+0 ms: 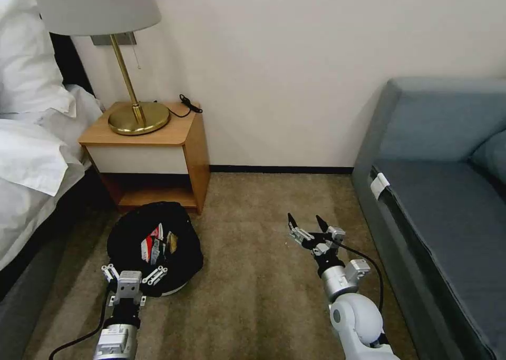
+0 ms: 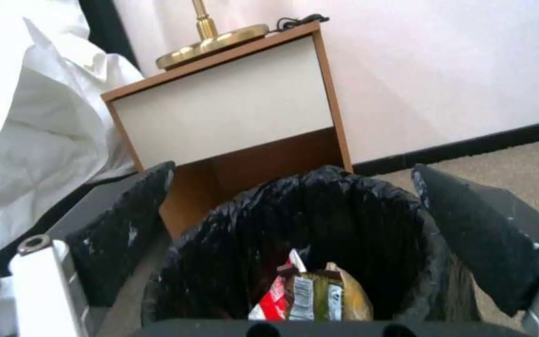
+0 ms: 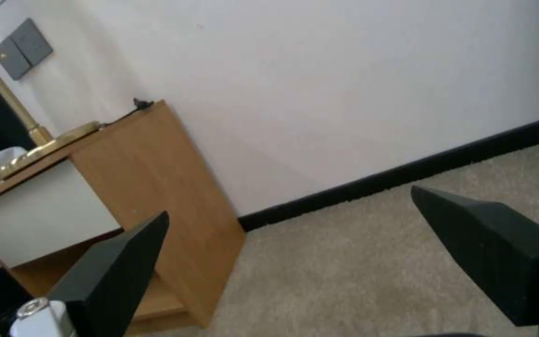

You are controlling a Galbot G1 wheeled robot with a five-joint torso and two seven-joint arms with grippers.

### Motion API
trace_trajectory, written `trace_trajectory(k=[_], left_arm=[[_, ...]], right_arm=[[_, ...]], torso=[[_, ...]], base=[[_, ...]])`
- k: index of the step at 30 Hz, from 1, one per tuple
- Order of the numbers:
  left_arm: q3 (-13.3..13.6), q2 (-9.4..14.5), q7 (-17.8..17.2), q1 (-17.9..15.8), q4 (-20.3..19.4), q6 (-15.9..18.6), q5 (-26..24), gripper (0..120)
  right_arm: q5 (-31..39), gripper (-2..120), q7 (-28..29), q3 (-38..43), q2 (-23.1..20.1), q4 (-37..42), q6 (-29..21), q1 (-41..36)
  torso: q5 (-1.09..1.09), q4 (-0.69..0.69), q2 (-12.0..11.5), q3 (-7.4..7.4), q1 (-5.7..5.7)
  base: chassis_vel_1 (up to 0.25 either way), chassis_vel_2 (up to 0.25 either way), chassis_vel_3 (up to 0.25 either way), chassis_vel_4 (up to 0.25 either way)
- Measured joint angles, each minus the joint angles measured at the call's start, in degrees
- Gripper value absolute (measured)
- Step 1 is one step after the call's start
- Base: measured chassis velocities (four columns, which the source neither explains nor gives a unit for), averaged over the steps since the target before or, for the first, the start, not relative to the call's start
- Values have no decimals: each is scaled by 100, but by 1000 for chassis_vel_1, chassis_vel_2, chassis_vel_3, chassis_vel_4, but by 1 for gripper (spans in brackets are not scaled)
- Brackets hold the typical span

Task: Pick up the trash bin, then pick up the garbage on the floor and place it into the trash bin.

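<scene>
On the carpet (image 1: 253,275) before the bedside desk (image 1: 153,149) we find the trash bin (image 1: 155,246), its black liner bunched over the rim. Inside lies the garbage (image 1: 158,244): a red-and-white packet and a yellowish wrapper, clearer in the left wrist view (image 2: 310,297). We note the left pincer (image 1: 134,274) at the bin's near rim, fingers spread wide to either side of it; whether they touch the liner we cannot tell. We log the right pincer (image 1: 308,224) hanging over bare carpet between bin and sofa (image 1: 437,191), well apart from both, fingers parted and holding nothing. A brass lamp (image 1: 138,118) stands on the desk, bed (image 1: 31,154) alongside.
</scene>
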Motion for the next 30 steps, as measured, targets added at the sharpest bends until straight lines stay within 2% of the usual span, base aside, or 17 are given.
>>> trace_trajectory(k=[30], left_arm=[[0,0,0,0,0,0,0,100]], right_arm=[[0,100,0,0,0,0,0,0]], torso=[[0,0,0,0,0]], base=[[0,0,0,0]])
